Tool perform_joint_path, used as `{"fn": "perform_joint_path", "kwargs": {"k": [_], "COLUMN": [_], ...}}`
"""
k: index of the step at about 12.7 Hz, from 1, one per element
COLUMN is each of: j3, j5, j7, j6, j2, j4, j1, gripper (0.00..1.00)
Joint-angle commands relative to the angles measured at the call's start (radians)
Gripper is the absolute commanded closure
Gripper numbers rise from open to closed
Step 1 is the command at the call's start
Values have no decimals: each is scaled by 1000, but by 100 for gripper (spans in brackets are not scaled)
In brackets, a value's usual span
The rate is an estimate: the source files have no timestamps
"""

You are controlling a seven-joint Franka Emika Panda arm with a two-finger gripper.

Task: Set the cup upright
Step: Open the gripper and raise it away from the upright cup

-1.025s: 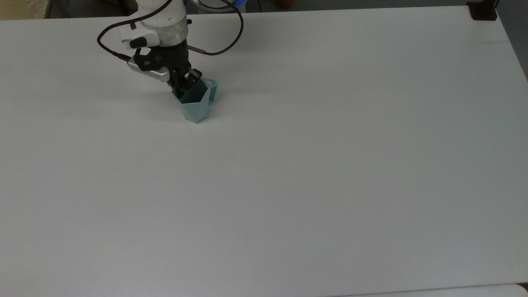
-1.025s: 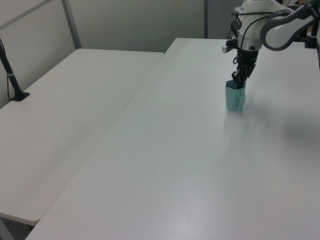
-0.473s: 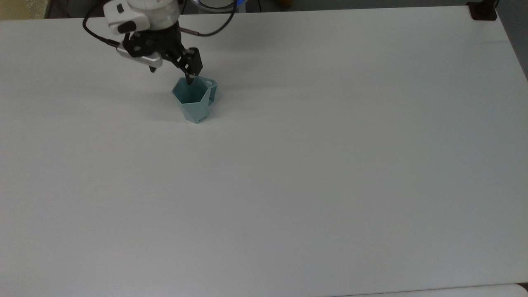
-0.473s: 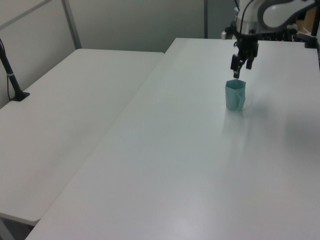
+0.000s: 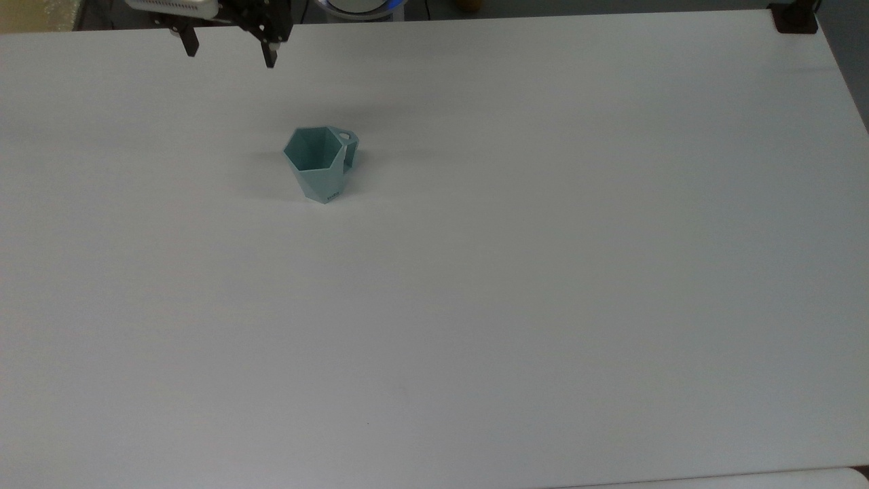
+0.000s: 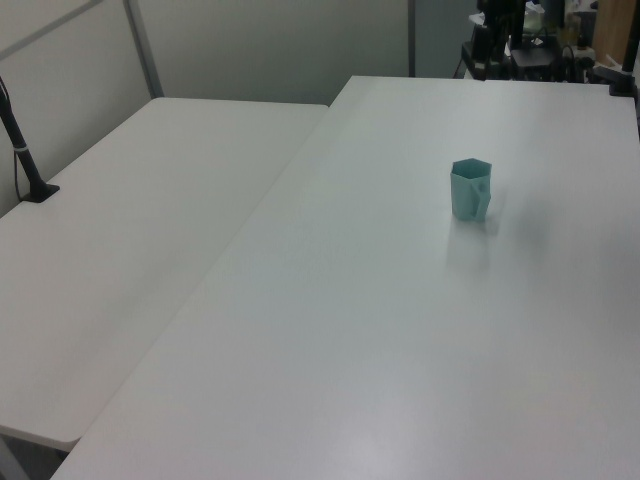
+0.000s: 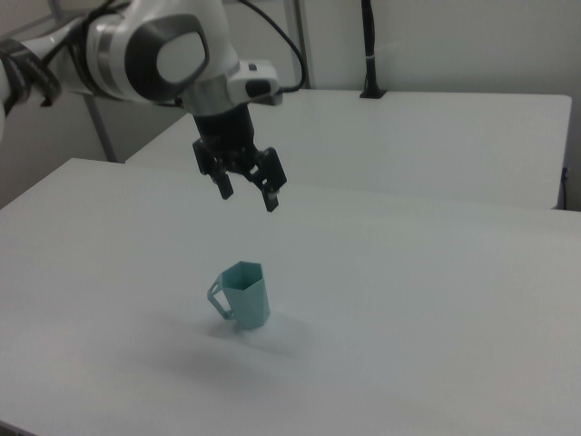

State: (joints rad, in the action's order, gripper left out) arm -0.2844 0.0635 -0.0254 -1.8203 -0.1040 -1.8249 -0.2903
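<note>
On the white table [image 5: 543, 272], the cup [image 5: 320, 163] stands upright on its base, mouth up; raise the empty, spread-fingered gripper [image 7: 247, 189] vertically, clear of the rim.

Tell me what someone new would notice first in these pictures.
A small teal cup stands upright on a wide white table, handle toward the top view's right. The gripper hangs open in the air above it, clear of the rim, holding nothing.
</note>
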Motion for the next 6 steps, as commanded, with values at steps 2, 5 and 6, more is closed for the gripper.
{"fn": "perform_joint_path", "kwargs": {"k": [2,5,6], "j3": [-6,-4,-4], "j5": [-25,-25,-25], "j7": [85,75,75], "j6": [102,84,84], "j2": [9,15,14], "j4": [72,73,73], "j1": [-6,-7,-7], "gripper": [0,0,0]}}
